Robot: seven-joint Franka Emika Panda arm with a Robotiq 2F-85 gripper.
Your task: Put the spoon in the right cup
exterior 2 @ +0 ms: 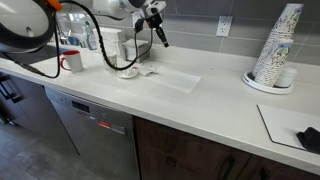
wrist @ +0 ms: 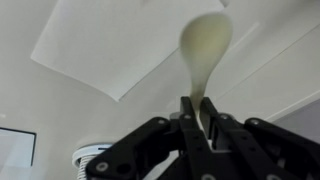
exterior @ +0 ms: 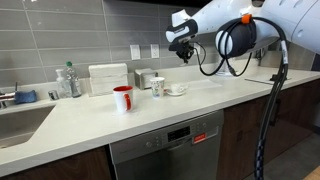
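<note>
My gripper (wrist: 198, 112) is shut on the handle of a cream-white spoon (wrist: 205, 45), whose bowl points away from the jaws. In both exterior views the gripper (exterior: 183, 52) (exterior 2: 159, 35) hangs well above the counter. The small whitish cup (exterior: 158, 87) with a dark print stands on the counter, below and a little to the left of the gripper. A white cup with red inside (exterior: 123, 98) stands nearer the counter's front; it also shows in an exterior view (exterior 2: 71, 62). The whitish cup is hidden in the wrist view.
A small white saucer (exterior: 176, 91) lies beside the whitish cup. A white box (exterior: 107, 78) and bottles (exterior: 68, 81) stand at the wall, a sink (exterior: 20, 120) beyond. A stack of paper cups (exterior 2: 274, 50) stands on a plate. A pale mat (wrist: 110, 50) lies on the counter.
</note>
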